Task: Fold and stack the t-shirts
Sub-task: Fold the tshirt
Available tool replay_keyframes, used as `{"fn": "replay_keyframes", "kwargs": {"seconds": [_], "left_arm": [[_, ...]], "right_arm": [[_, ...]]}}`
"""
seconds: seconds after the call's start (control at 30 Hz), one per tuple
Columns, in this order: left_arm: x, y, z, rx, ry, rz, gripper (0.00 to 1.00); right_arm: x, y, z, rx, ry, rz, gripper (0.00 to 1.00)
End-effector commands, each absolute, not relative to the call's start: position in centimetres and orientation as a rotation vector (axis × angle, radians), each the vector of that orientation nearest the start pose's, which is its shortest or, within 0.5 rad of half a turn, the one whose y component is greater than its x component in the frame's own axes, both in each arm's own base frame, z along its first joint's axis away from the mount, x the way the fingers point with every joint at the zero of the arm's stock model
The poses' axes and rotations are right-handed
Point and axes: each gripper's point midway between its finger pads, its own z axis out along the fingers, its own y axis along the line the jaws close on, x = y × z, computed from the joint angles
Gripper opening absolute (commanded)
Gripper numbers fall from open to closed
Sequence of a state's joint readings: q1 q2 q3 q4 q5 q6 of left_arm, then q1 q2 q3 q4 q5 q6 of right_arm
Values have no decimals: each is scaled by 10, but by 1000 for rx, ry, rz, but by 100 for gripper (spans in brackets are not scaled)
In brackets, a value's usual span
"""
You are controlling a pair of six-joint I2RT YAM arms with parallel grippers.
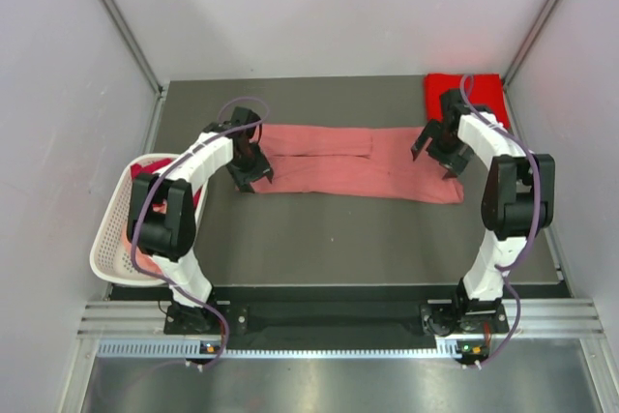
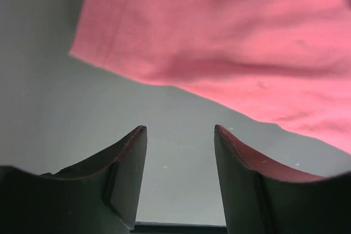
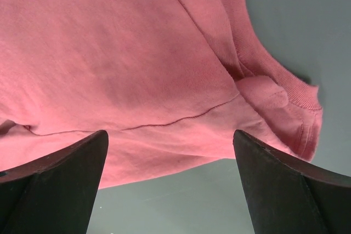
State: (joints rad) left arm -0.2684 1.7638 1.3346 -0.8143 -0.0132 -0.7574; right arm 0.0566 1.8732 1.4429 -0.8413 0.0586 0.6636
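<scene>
Your left arm (image 1: 208, 154) and right arm (image 1: 481, 132) show white shells, black joints and looping purple cables (image 1: 242, 100); both end in dark wedge-shaped fingers (image 2: 129, 168).

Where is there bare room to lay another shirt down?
Widest bare patch: the mat between the salmon pink shirt and the arm bases. A narrower strip lies behind it, left of the red shirt. Crowded: both shirt ends, at the left gripper and right gripper, and beside the basket.

Salmon pink t-shirt (image 1: 358, 166), folded into a long flat band, lies centrally; bright red t-shirt (image 1: 486, 91), folded, far right.
</scene>
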Motion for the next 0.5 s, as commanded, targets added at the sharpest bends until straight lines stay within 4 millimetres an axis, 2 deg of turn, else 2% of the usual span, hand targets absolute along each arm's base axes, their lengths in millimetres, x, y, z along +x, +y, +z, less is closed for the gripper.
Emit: {"fn": "replay_keyframes", "kwargs": {"seconds": [0.0, 0.13, 0.3, 0.47], "left_arm": [[347, -115, 84, -884, 2682, -229, 57], [352, -100, 81, -887, 2630, -139, 57], [356, -93, 68, -930, 2670, -152, 57], [358, -79, 60, -951, 2658, -60, 58]], "right_arm": [[408, 34, 93, 778, 2618, 77, 96], [411, 38, 94, 766, 2611, 99, 96], [416, 45, 88, 743, 2629, 137, 95], [423, 38, 86, 766, 2615, 61, 95]]}}
